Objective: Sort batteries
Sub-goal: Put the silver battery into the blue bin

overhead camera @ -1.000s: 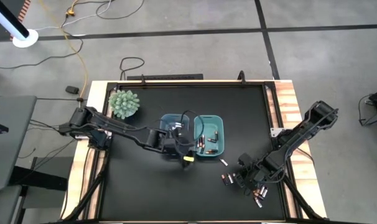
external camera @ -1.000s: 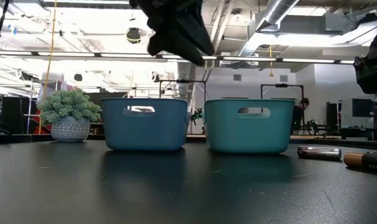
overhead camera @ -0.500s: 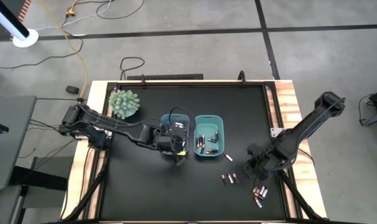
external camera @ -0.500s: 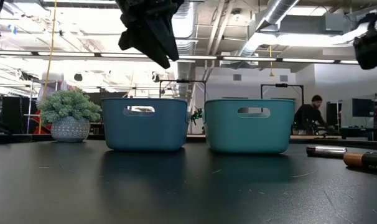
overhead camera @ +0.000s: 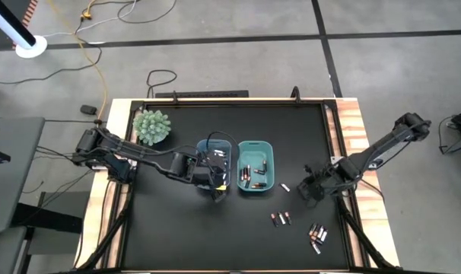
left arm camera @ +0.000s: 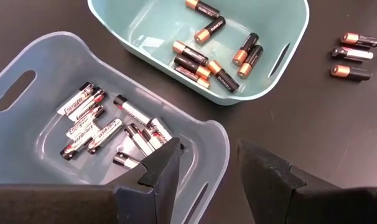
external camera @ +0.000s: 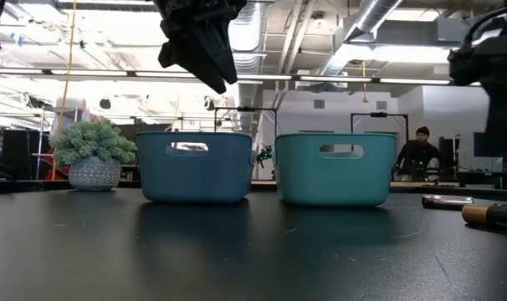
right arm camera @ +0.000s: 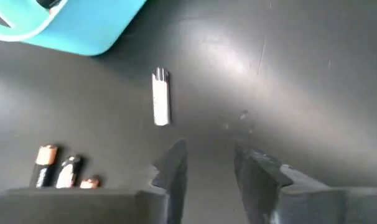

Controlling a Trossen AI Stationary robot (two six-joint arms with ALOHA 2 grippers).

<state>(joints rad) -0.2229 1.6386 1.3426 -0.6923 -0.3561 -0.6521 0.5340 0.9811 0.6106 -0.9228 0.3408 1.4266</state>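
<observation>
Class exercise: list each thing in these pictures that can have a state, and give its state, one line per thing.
Left gripper: open, empty, above the blue bin.
Right gripper: open, empty, over the table near a silvery battery.
Blue bin: upright, holding silvery batteries.
Teal bin: upright, holding copper-ended batteries.
Loose batteries: lying on the table, unsorted.

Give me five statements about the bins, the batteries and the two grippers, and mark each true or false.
1. The silvery-white batteries lie in the pale blue bin. True.
2. The teal bin is empty. False: it holds dark copper-ended batteries.
3. The left gripper hangs open above the pale blue bin. True.
4. The right gripper grips a battery. False: it is open and empty, near a loose white battery.
5. No batteries lie on the table. False: several do.
</observation>
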